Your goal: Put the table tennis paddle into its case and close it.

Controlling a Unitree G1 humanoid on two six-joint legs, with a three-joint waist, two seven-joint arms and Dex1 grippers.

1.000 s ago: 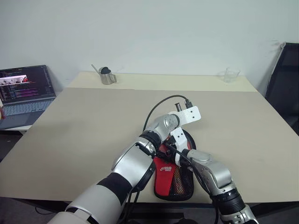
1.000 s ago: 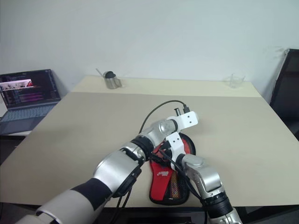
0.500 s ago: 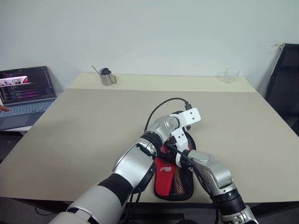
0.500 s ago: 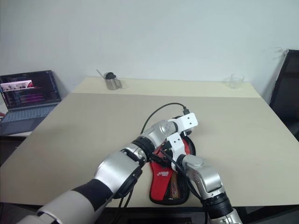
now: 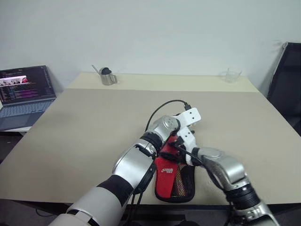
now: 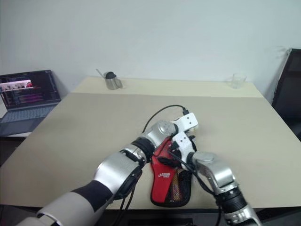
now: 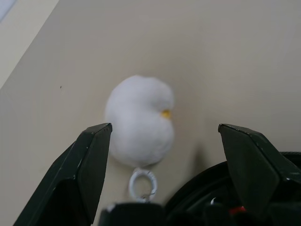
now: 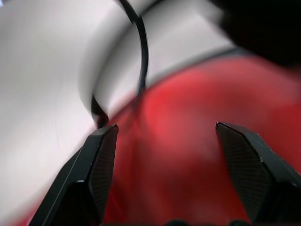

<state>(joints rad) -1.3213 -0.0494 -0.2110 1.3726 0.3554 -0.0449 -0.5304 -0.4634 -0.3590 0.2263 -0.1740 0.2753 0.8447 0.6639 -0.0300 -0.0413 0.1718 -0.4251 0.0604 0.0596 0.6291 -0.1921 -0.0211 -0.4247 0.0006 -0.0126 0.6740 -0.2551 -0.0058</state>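
The case [image 5: 174, 181], black with a red lettered panel, lies near the table's front edge. I cannot tell the table tennis paddle apart from the case's red. My left gripper [image 7: 164, 129] is open at the case's far end, its fingers either side of a white fluffy pompom [image 7: 138, 122] on a small ring, beside the case's black rim [image 7: 207, 181]. My right gripper [image 8: 164, 127] is open just above a blurred red surface [image 8: 188, 160] of the case, close under the left forearm. From the head, the left wrist [image 5: 190, 116] and right wrist [image 5: 188, 139] crowd over the case.
An open laptop [image 5: 26, 92] stands off the table's left side. A metal cup [image 5: 107, 76] and a clear glass [image 5: 231, 75] stand along the back of the table [image 5: 94, 127]. A black chair [image 5: 287, 89] is at the right.
My right forearm has swung to the right and slightly up, clearing more of the case's red top. The left wrist has rolled a little.
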